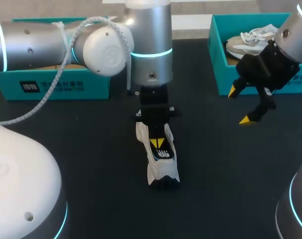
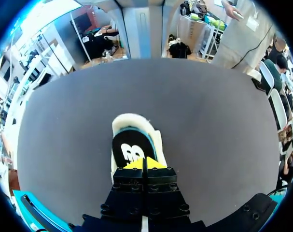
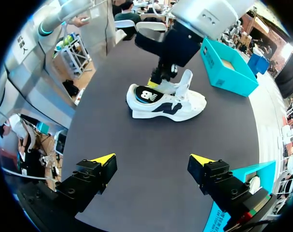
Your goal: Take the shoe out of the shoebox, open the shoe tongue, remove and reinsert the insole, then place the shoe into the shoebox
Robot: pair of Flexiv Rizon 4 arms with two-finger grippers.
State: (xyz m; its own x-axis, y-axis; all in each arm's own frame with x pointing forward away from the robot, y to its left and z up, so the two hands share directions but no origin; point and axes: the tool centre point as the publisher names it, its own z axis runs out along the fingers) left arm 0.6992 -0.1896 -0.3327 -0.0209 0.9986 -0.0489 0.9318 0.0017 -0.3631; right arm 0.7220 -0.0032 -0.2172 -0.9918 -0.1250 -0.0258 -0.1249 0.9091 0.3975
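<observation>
A white shoe [image 1: 158, 169] is stood on its sole near the middle of the dark table [image 1: 91, 149], outside both boxes; its tongue [image 3: 185, 79] is seen raised in the right wrist view; a black insole [image 2: 132, 147] with a white mark is seen lying in its opening. The left gripper [image 1: 157, 143] is held tilted down over the shoe; its fingers are brought together with no gap seen between the yellow tips, and the tips are set against the insole; whether an edge of the insole is nipped between them cannot be told. The left arm is brought in from the left side and is bent over the middle of the table; a white cable is hung along it.

The right gripper [image 1: 239, 105] is held above the table at the right, well apart from the shoe and just in front of the right shoebox [image 1: 250, 84]; its fingers are spread wide and nothing is held between them; in its own wrist view the shoe and the left gripper are seen ahead of it, across bare table.

Two teal shoeboxes are placed at the far side of the table; the left shoebox [image 1: 51, 87] is partly hidden behind the left arm; in the right one a second, pale shoe [image 1: 250, 42] with white laces is laid.
</observation>
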